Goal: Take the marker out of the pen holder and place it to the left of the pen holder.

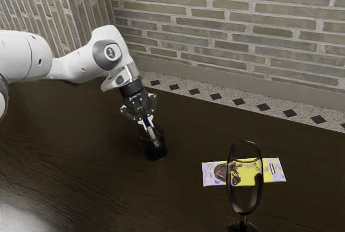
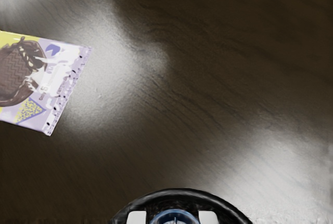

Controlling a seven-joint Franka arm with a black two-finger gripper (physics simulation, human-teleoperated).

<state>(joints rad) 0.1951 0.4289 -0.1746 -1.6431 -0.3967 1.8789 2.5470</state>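
Marker (image 1: pixel 145 122) stands pinched between the end effector's (image 1: pixel 146 121) fingers, its lower part inside the black pen holder (image 1: pixel 154 150); the grasp looks made, so the extraction is in hand; next comes a lift along the holder's axis until the marker clears the rim (a sideways drag could tip the holder), then a lowering onto the table (image 1: pixel 81 156) left of it; beyond lie the snack packet (image 1: pixel 276 170) and wine glass (image 1: pixel 245 194), well apart.

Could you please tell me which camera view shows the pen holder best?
The exterior view: the pen holder appears there from rim to base, standing on the table. The wrist view shows an arc of its black rim at the lower edge.
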